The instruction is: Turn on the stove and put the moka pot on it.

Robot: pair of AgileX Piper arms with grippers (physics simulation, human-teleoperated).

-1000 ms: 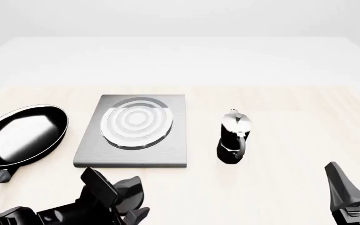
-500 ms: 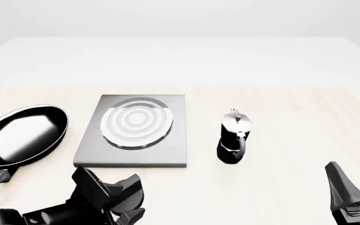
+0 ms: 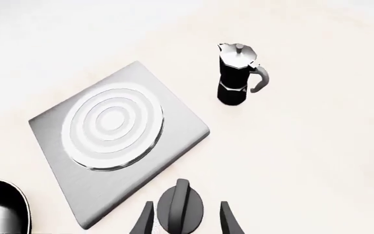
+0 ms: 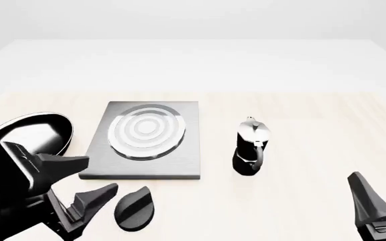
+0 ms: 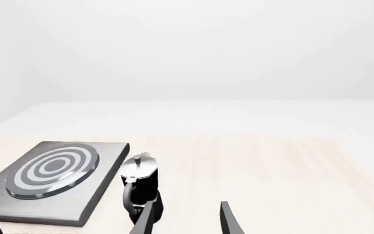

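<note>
Beside stove (image 4: pixel 144 143): frying pan (image 4: pixel 28 143) | left hand (image 4: pixel 94 182) wide, knob (image 4: pixel 134 208) between fingers

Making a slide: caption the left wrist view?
Open left end effector straddles the stove knob; moka pot stands beside the stove.

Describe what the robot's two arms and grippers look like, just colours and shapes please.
Both are glossy black with no markings, cables or sleeves visible. The left gripper has two tapered, pointed wedge-like fingers on a blocky, angular black body. The right gripper shows two tall, narrow, blade-like fingers rising from a dark base with a pale metallic detail.
</note>
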